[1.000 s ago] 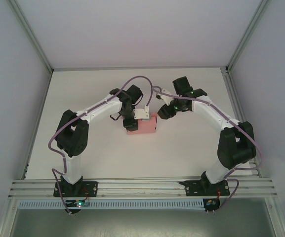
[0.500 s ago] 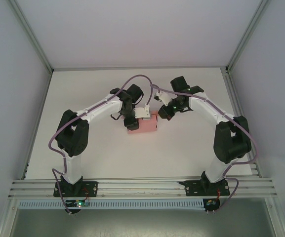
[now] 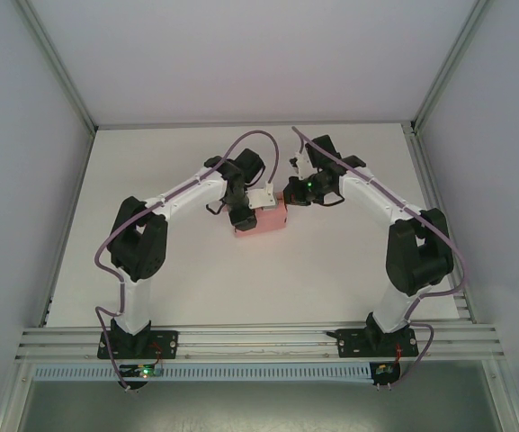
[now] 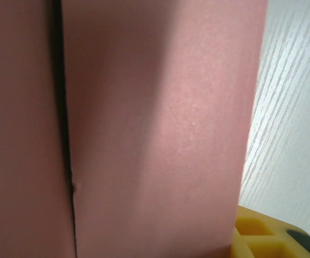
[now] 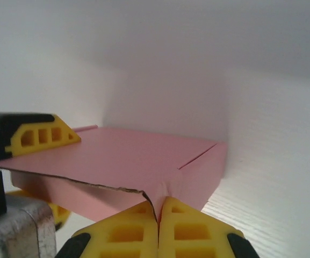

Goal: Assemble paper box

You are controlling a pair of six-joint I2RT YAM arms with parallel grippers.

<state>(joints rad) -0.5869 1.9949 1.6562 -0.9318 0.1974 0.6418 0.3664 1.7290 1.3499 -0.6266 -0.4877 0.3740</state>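
look down from above: the paper box (image 3: pixel 270 224) lies as a small pink block on the white table (image 3: pixel 331 270), about mid-width and a little toward the far side. your left gripper (image 3: pixel 246 218) is at its left end and your right gripper (image 3: pixel 287 198) is at its far right corner, both touching it.

from the right wrist you see the box (image 5: pixel 128 156) with its lid lying flat and a side wall folded down on the right. the right gripper (image 5: pixel 158 230) has its yellow fingers pressed together. the lid's rough front edge dips into the seam between them and the card puckers there, so that claw is clamped on a pinch of the box's edge. on the left of that view one yellow finger (image 5: pixel 43 135) of the left gripper lies on top of the lid and a bit of yellow shows beneath the box. your left claw is closed around the box's thickness.

from the left wrist, pink card (image 4: pixel 160 134) sits close against the lens, with a dark vertical slit in its left part. a yellow fingertip (image 4: pixel 259 236) touches its lower right corner, and white table (image 4: pixel 292 107) shows to the right.
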